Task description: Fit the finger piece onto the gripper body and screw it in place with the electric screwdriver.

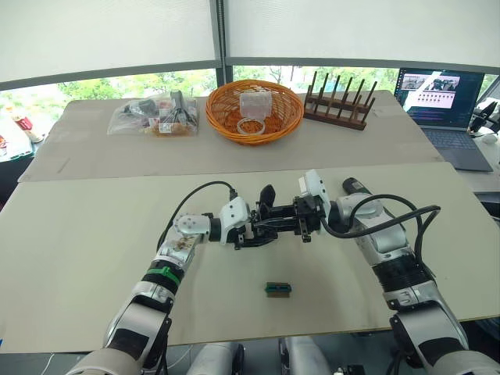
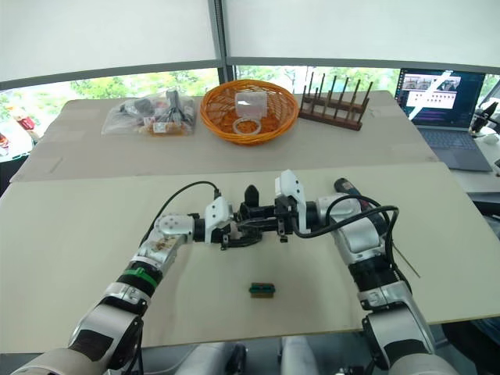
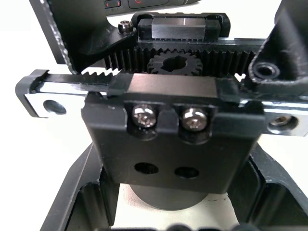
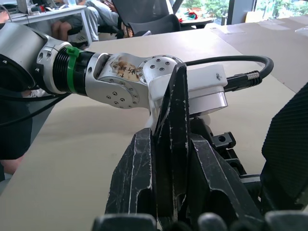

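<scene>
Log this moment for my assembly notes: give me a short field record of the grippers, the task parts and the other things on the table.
left gripper: shut on the gripper body, held above the table
right gripper: shut on the finger piece, brought against the gripper body
gripper body detail: rack, gear and two screws visible
electric screwdriver: lying behind the right arm
small green-and-brown block: on the table, nearer the robot
far side: orange basket, wooden rack, laptop

Layout on the table

Held mid-table between left gripper [image 1: 248, 233] and right gripper [image 1: 291, 221]: gripper body [image 1: 275, 223]. Nearer, on the table [image 1: 78, 258]: a small block [image 1: 278, 289]. Far side, left to right: bag [image 1: 154, 117], basket [image 1: 254, 111], rack [image 1: 338, 101], laptop [image 1: 445, 109].
</scene>
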### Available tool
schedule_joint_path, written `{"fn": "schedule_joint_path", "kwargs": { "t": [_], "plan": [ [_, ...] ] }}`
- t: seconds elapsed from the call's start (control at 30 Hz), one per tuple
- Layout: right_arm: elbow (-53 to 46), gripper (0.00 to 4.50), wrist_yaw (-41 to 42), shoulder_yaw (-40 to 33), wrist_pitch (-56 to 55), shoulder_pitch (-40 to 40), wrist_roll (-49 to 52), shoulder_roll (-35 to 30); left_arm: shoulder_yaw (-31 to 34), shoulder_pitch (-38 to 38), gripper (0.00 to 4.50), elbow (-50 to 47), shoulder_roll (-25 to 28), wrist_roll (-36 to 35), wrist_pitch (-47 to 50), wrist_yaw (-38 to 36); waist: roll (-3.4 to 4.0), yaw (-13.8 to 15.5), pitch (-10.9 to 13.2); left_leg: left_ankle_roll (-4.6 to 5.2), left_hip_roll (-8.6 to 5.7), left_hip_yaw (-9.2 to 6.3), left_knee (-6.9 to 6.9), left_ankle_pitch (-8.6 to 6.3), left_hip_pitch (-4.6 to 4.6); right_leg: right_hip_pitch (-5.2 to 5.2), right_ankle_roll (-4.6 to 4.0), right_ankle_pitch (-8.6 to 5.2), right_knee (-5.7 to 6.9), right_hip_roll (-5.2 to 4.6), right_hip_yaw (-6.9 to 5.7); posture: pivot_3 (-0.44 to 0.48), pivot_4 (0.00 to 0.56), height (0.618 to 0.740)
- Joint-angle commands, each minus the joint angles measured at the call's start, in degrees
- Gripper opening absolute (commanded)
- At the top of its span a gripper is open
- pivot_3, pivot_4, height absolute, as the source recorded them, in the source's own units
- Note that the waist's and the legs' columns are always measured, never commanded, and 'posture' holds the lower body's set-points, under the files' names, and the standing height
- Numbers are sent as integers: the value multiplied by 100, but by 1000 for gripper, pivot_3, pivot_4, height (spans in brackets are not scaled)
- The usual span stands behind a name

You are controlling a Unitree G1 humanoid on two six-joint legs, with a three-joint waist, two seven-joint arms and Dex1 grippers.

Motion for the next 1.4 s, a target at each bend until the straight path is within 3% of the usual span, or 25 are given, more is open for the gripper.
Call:
{"fn": "schedule_joint_path", "kwargs": {
  "t": [0.03, 0.6, 1.0, 1.13, 1.4],
  "plan": [
    [178, 411, 13, 25, 73, -56, -212, -135, 7, -52, 2387, -107, 9, 21, -208, 37, 0, 0, 0, 0, 0, 0, 0, 0, 0, 0, 0, 0, 0, 0, 0, 0, 150, 740],
    [67, 411, -4, -62, 69, 80, -167, -269, 36, -101, 2387, -24, 63, 23, -263, 46, 0, 3, 0, 0, 0, 0, 0, 0, 0, -1, 0, 0, -1, -1, 0, 0, 150, 740],
    [144, 411, -553, -69, -414, 656, -356, 81, 38, -96, 2387, -37, 45, 38, -272, 84, 0, -13, -16, 0, 1, 0, -2, 0, 5, 3, 0, 0, -1, 0, 3, 0, 150, 740],
    [595, 411, -287, 112, -657, 493, -513, 66, 63, -120, 2387, -46, 33, 36, -242, 97, 0, -21, -22, 0, 2, 0, -4, 0, 12, 7, 0, 0, 0, 2, 2, 0, 150, 740],
    [1324, 411, 637, 703, -123, -48, -624, -85, 73, -134, 2387, -89, 75, 40, -227, 84, 4, -27, -39, 0, 2, 1, -5, 0, 21, 15, 0, 0, 0, 1, 0, 0, 150, 740]
  ]
}}
